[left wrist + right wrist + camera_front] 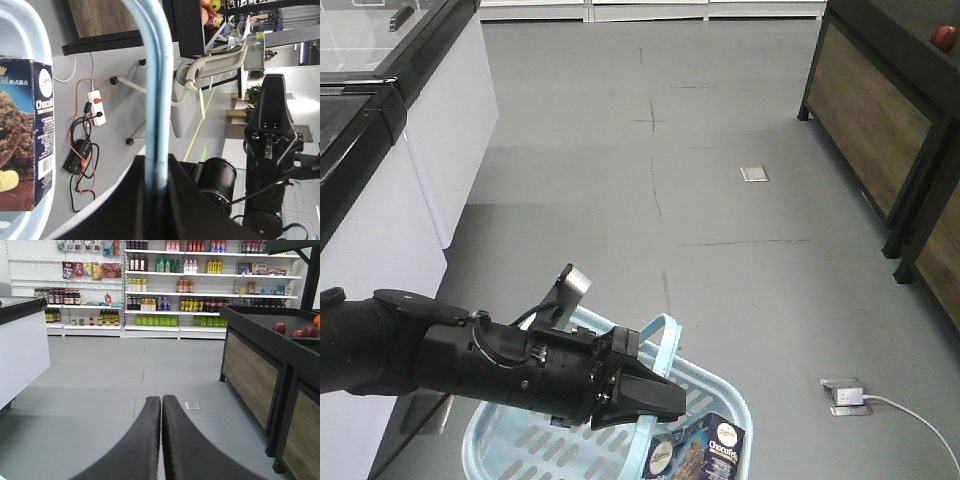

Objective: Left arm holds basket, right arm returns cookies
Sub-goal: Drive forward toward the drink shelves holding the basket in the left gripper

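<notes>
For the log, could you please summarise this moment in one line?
left gripper shut on basket handle | right gripper shut, empty | cookies in basket

Light blue slotted basket (520,440), cookies (705,450) carton standing upright inside, near its right rim

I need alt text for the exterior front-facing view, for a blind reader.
The left gripper holds the handle of a light blue basket; a cookies carton sits inside. Grey floor runs between a white counter and dark wooden stands.
</notes>
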Motion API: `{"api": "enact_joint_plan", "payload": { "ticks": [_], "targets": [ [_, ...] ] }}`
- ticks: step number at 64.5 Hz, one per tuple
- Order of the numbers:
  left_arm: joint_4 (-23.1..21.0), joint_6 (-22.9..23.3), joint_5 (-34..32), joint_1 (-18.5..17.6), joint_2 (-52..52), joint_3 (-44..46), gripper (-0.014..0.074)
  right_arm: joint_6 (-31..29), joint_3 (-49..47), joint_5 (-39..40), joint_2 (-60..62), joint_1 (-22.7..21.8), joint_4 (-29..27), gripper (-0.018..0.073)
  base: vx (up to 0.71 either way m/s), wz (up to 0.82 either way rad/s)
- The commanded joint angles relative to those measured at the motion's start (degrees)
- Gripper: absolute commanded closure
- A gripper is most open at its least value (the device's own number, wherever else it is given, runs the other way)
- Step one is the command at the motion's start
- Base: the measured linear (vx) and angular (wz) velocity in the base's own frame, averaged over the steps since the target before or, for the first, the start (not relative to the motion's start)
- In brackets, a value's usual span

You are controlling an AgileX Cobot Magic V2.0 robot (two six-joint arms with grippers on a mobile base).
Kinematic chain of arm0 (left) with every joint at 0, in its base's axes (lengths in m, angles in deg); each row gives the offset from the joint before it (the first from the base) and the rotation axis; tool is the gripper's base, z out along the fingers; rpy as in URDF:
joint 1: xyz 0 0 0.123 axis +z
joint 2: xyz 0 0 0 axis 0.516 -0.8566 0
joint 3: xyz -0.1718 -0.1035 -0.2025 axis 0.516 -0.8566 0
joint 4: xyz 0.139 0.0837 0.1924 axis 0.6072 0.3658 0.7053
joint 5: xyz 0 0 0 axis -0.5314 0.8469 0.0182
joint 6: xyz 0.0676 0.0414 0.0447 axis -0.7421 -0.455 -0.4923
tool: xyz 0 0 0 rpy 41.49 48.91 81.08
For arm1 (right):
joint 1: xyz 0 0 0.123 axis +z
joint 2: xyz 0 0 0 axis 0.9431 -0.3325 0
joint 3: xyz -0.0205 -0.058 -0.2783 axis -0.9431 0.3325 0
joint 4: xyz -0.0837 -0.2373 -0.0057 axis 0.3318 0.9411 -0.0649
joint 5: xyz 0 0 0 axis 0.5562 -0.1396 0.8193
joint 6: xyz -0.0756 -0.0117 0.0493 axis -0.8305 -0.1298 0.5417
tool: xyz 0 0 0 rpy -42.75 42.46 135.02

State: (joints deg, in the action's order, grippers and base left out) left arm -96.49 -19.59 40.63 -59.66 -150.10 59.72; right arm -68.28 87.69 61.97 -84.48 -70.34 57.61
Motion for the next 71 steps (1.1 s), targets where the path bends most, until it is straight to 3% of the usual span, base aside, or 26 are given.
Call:
{"api": "enact_joint_plan", "payload": {
  "ticks": [1,71],
  "targets": [
    [-4.0,-0.2,4.3,0.0,2.8,1.6,0.0603,0.0,-0.1,4.1,0.4,0.0,0.3,0.0568,0.09,-0.08],
    [-4.0,-0.2,4.1,0.0,2.8,1.6,0.0603,0.0,-0.1,4.1,0.4,0.0,0.3,0.0568,0.22,-0.02]
  ]
}}
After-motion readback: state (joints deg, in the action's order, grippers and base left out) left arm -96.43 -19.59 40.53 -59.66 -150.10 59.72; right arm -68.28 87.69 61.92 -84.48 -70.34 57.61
